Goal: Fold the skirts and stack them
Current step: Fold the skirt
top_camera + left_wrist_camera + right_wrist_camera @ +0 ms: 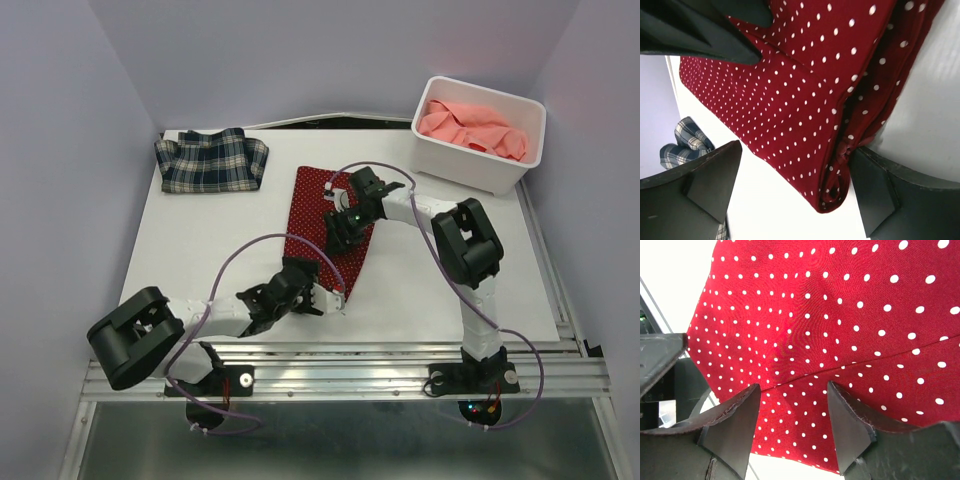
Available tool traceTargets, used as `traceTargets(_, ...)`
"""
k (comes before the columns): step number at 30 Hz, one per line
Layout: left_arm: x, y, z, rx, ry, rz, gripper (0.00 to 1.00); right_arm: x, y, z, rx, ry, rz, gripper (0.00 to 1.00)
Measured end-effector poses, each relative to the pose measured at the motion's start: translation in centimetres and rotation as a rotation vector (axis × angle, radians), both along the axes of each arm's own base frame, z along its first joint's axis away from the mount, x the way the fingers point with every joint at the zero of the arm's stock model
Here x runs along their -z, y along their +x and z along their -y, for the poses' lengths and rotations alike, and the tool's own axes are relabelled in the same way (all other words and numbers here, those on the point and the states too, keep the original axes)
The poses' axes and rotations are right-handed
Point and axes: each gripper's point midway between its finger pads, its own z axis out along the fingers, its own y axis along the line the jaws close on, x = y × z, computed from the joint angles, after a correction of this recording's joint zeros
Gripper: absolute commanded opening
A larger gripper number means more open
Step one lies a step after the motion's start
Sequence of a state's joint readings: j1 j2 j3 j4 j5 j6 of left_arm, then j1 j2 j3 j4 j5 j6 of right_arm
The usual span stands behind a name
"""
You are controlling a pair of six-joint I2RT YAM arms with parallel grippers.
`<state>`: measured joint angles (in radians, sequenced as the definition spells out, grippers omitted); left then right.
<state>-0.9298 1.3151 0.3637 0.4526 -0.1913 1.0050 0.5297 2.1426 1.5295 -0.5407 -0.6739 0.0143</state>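
Judged the step as folding the red skirt (310,200) — spread mid-table (200,260), long side running near to far, right-hand edge looking doubled over. Found left gripper (795,185) spread as wide as it goes, fingers on either side of the bunched near corner, clamped on nothing. Found right gripper (795,390) low over the cloth further back, partly apart, a crease running across the gap, no cloth visibly pinched.

Reckoned the next move called for both to come down and close on an edge or corner, then lift together and carry that edge across to halve the cloth. Needed a firm pinch on every layer at the bunched corner, or the fold would likely drag and skew.

Counted skirts: three.
- one red dotted, under the grippers
- one plaid (212,160), roughly folded, far left of table, well apart from the red
- one pink (470,125), heaped in the bin (465,160) at far right

Counted one bin, two grippers. Saw nothing stacked yet — judged roughly one skirt done, one in hand, one not started.
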Motion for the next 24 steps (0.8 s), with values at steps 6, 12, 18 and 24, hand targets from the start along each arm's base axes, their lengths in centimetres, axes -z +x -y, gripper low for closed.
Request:
traceTargets(6, 1.1, -0.9, 0.1, 0.01, 0.01, -0.058, 0.37, 0.0, -0.1, -0.1, -0.011, 0.01, 0.001, 0.64)
traceTargets(12, 2.5, -1.7, 0.0, 0.012, 0.069, -0.148, 0.04, -0.3, -0.2, -0.2, -0.03, 0.026, 0.004, 0.73)
traceTargets(18, 2.1, -2.6, 1.0, 0.036, 0.066, -0.243, 0.0, -1.3, 1.3, 0.0, -0.03, -0.025, 0.066, 0.81)
traceTargets(24, 1.4, -6.0, 0.8, 0.115, 0.061, -0.383, 0.0, -5.2, 11.1, 1.6, 0.09, -0.039, 0.281, 0.81)
